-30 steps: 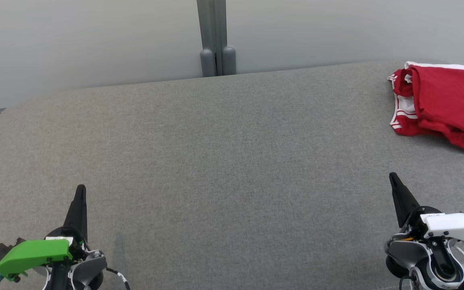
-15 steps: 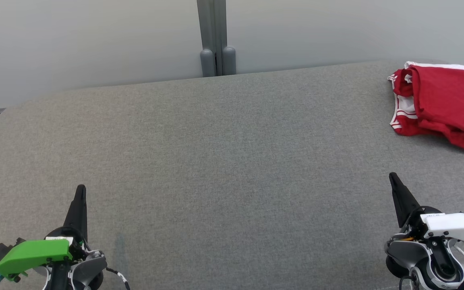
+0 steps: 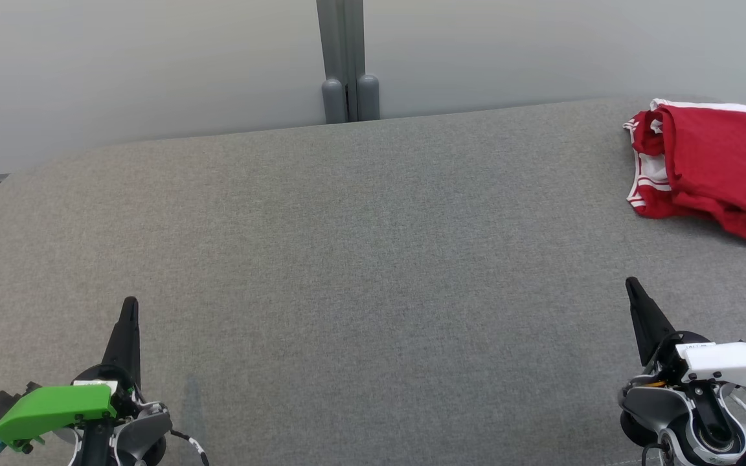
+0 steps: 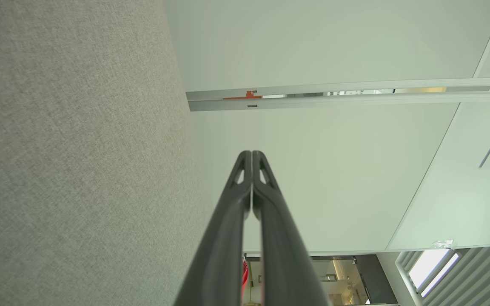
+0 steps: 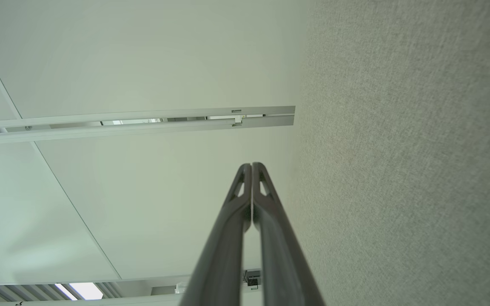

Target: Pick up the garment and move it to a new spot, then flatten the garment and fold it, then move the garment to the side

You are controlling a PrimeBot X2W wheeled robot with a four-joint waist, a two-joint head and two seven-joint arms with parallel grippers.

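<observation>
Nothing moved over the last second, so no progress to read either way. There was one big grey surface (image 3: 347,259), and one red garment (image 3: 716,168) with white trim lay loosely folded at its far right edge. That fit either waiting for pickup or already set aside. Two hands sat low and well apart from it: the left hand (image 3: 129,307) and right hand (image 3: 632,286) were both pinched fully closed, holding nothing.

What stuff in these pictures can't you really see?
- Red garment, head view: right picture edge cuts it off, and its folds hide what kind of clothing it is.
- Red sliver, left wrist view: mostly behind the left claw; too small to name.
- Right claw, head view: bottom edge cuts off its arm.
</observation>
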